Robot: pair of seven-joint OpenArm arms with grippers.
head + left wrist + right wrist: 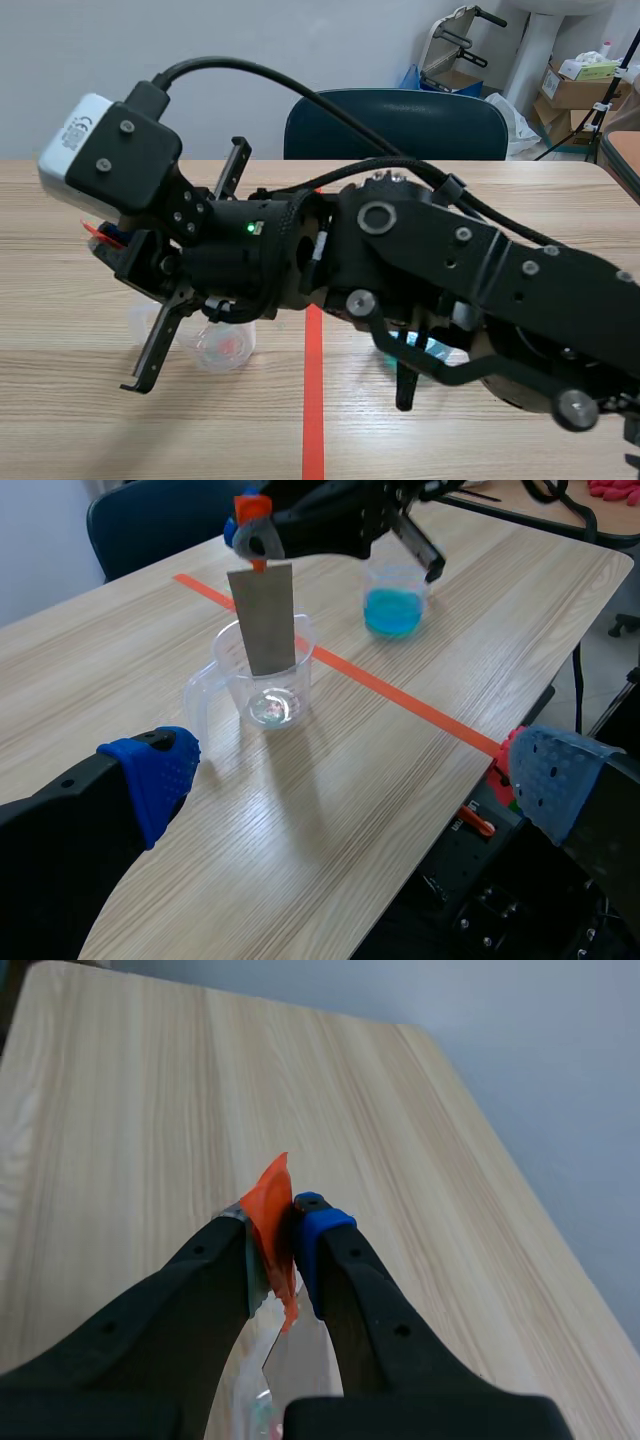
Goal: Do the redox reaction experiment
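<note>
While the right arm (480,290) crosses the scene from lower right to middle left, the right gripper (262,538) is clamped on the top of a grey strip (267,620), where an orange tab (272,1215) sticks up between its fingers. The strip hangs upright with its lower end inside a clear cup (290,695), which stands at the scene's lower left, just left of the red line (400,695). Past that line stands a beaker (395,605) of blue liquid. The left gripper (350,775) hovers over the table (330,810), its blue pads (155,770) wide apart and holding nothing, with the cup ahead of it.
</note>
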